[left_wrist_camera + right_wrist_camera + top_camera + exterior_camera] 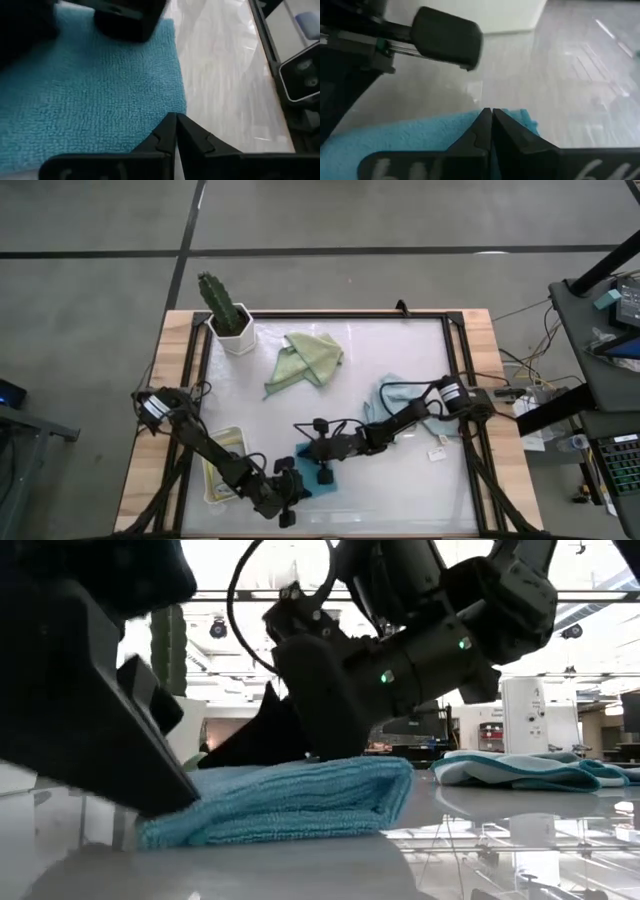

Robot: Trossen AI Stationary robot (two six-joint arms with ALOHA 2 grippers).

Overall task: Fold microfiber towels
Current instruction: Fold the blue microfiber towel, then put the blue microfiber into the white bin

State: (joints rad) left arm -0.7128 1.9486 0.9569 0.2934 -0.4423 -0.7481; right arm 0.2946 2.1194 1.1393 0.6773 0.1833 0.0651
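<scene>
I see a grey concrete floor around my bench, a white-topped surface in a wooden frame, with a potted cactus at the far left corner and a white tray near the left arm.

Both arms meet at the near middle of the bench over the teal towel. My left end effector has its 2 fingers pressed together at the towel's near edge; whether cloth is caught between them I cannot tell. My right end effector is also pressed together, its tips on the teal towel's edge, and again I cannot tell if it pinches the cloth.

In the low view the teal towel lies doubled over in a flat, thick stack, so I judge at least 1 fold is made on it, with perhaps another fold or a final tidy left.

The sage green towel lies crumpled toward the far middle of the bench, unfolded. The pale blue towel sits bunched under the right arm and looks unfinished too. I see no grey or yellow towel clearly. I judge most of the task remains.
</scene>
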